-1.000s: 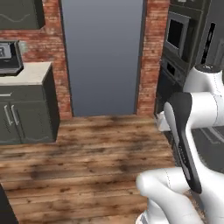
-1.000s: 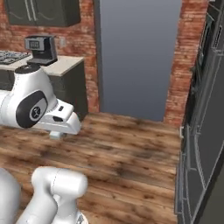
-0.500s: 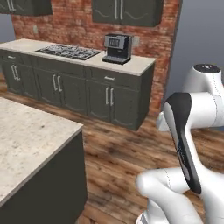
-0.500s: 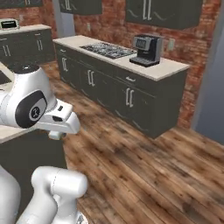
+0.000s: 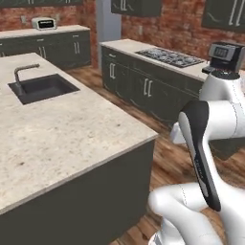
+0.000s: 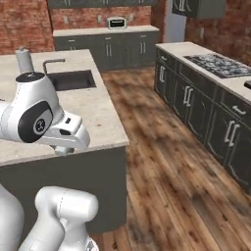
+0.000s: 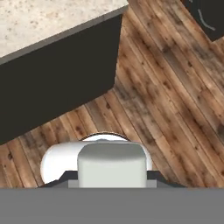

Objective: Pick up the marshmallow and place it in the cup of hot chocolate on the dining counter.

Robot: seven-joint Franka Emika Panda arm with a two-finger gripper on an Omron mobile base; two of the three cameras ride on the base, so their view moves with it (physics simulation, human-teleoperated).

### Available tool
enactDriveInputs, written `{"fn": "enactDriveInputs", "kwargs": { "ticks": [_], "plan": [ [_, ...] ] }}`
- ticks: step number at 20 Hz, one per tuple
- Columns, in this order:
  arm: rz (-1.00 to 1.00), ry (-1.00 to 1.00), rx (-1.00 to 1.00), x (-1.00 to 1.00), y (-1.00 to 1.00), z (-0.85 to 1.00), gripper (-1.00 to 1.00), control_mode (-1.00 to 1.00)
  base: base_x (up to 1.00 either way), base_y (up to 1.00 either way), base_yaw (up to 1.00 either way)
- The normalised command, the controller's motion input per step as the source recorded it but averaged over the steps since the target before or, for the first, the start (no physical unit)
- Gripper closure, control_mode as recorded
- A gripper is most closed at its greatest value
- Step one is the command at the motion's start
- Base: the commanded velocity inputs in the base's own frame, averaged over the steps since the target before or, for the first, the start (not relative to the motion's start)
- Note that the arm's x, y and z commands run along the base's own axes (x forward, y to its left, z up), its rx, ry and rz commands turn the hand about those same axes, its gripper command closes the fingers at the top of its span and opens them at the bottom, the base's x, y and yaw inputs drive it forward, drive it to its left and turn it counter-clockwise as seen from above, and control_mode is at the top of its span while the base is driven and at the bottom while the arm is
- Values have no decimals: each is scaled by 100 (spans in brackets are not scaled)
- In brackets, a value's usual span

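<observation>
1. Marshmallow sat at six o'clock in the hand view, a pale soft-edged block wedged between the two dark finger tips.
2. The gripper was clamped on it, jaws drawn in close against both of its sides, with just slivers of the dark tips showing at the block's lower corners.
3. Nothing else touched the block; it hung over the wooden floor, which ran from the centre out toward three o'clock.
4. A beige speckled counter filled the eleven o'clock corner of the hand view, its dark side panel dropping below it, apart from the gripper.
5. In the left base view that counter carried a dark sink at ten o'clock, with a faucet beside it.
</observation>
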Motion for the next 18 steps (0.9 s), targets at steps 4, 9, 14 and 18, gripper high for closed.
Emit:
{"fn": "enactDriveInputs", "kwargs": {
  "ticks": [4, 9, 14, 18],
  "plan": [
    [0, 0, 0, 0, 0, 0, 100, 100, 33, 0, 68],
    [0, 0, 0, 0, 0, 0, 100, 100, 32, -1, 62],
    [0, 0, 0, 0, 0, 0, 100, 100, 21, 10, 25],
    [0, 0, 0, 0, 0, 0, 100, 100, 7, 69, -1]
  ]
}}
